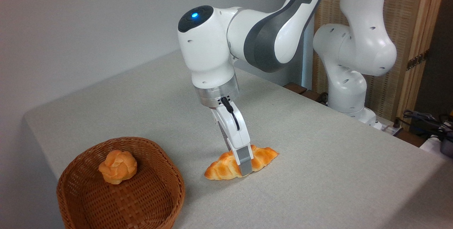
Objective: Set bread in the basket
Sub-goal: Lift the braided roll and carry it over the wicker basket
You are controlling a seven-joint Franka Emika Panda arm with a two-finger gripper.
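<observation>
— What do we count here?

— We count one arm (269, 34), one gripper (243, 161), one basket (74, 183), one long bread (226, 167) and one small knotted bun (118, 167) lying inside the basket.

— How does the bread look to us?

— Braided, golden-orange, browned along its ridges, both ends tapered. It lies on the grey table (336, 158) just right of the basket, apart from its rim.

— And the gripper?

— Its fingers straddle the loaf's middle, the near one in front of the crust; we cannot tell whether they truly pinch it.

— Any writing?

— None we can read.
</observation>
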